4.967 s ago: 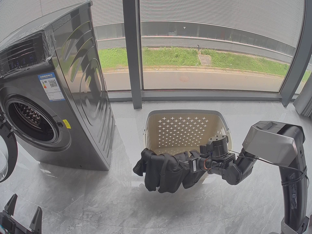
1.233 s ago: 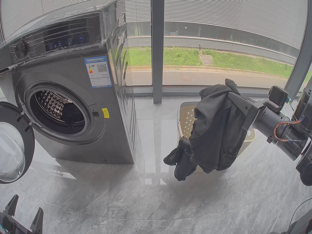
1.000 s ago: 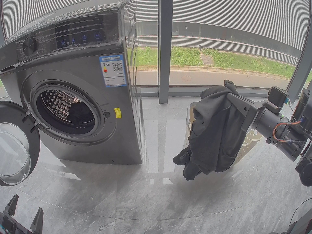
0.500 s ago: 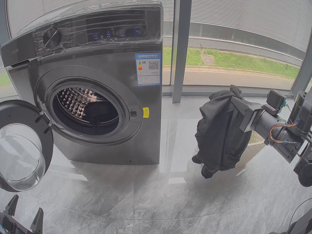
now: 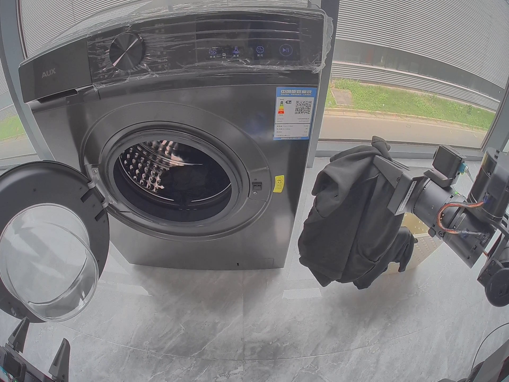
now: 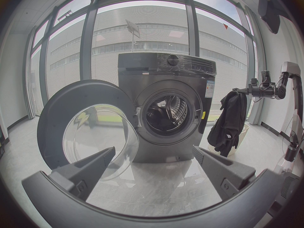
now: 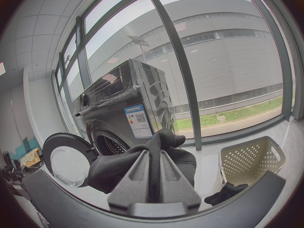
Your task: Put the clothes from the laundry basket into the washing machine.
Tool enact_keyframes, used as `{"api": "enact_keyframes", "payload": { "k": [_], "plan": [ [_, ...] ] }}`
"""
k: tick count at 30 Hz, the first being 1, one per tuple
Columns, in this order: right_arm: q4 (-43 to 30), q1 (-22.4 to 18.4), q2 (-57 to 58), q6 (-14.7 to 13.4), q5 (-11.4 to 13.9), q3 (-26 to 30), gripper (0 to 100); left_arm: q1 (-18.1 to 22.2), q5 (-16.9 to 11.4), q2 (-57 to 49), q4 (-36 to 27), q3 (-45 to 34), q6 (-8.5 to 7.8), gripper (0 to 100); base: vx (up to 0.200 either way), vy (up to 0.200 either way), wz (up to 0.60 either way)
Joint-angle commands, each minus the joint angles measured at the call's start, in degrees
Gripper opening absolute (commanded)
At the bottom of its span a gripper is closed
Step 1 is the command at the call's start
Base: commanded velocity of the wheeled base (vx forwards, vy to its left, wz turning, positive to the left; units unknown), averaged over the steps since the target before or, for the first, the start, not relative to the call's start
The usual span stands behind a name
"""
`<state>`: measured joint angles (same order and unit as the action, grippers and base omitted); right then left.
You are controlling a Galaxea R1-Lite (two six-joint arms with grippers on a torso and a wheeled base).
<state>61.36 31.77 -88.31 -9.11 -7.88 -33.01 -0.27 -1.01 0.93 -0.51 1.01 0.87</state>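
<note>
While the right claw (image 5: pixel 383 164) pinches the dark garment (image 5: pixel 347 224), hanging above the floor (image 5: pixel 238 319) right of the washer (image 5: pixel 249 107), and the left claw (image 6: pixel 153 148) sits open low down, the carry should go deep into the drum (image 5: pixel 175 181), trailing cloth lifted over its lip.

Washing machine (image 5: pixel 175 96) glossy metal — clothes (image 5: pixel 350 224) matt cloth.

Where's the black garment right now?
Head view, right side: the black garment hangs from the right gripper, clear of the floor, between the washing machine and the laundry basket.
</note>
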Motion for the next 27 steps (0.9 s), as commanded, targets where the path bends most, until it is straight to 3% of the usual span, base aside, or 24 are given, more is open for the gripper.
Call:
{"api": "enact_keyframes", "payload": {
  "k": [1, 4, 13, 27],
  "plan": [
    [0.0, -0.1, -0.4, 0.0, 0.1, 0.5, 0, 0.0, 0.0, -0.7, 0.0, -0.7, 0.1, 100, -0.2, 0.0, 0.0],
    [0.1, -0.2, -0.8, -0.1, 0.1, 0.6, 0, 0.0, 0.0, -0.7, 0.1, -0.7, 0.1, 100, -0.2, 0.0, 0.0],
    [0.2, -0.4, -1.2, -0.1, 0.2, 0.7, 0, 0.0, 0.0, -0.7, 0.0, -0.7, 0.1, 100, 0.0, 0.0, 0.0],
    [0.4, 0.1, -2.0, -0.2, 0.2, 0.8, 0, 0.0, 0.0, -0.7, 0.1, -0.7, 0.19, 100, 0.0, 0.2, 0.0]
  ]
}}
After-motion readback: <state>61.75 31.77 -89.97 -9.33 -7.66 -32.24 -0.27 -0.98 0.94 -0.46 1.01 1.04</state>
